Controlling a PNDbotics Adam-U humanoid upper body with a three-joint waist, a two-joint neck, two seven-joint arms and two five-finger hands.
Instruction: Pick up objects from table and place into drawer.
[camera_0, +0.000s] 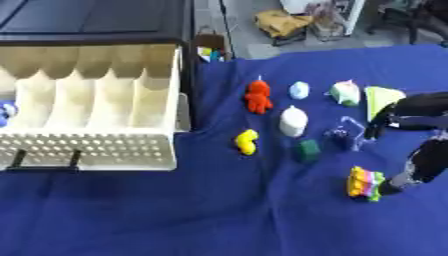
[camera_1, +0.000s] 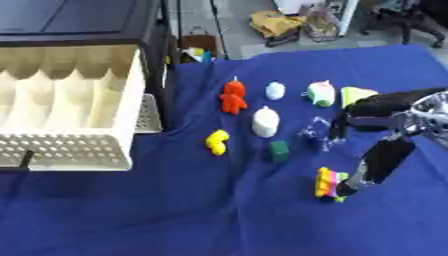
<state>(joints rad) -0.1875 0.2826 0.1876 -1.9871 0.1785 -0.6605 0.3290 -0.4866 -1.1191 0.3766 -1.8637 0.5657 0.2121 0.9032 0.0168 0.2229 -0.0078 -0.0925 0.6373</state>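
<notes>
My right hand comes in from the right, open, with its dark fingers spread downward. One fingertip hovers above the right side of a rainbow-striped toy. Another finger hangs beside a clear purplish thing. Further left on the blue cloth lie a green cube, a white egg shape, a yellow toy and a red figure. The white drawer stands pulled out at the left, with a small blue thing at its left edge. My left hand shows in neither view.
A pale blue piece, a white-and-green object and a yellow-green wedge lie in the back row. The drawer belongs to a black cabinet. Beyond the table's far edge the floor holds clutter.
</notes>
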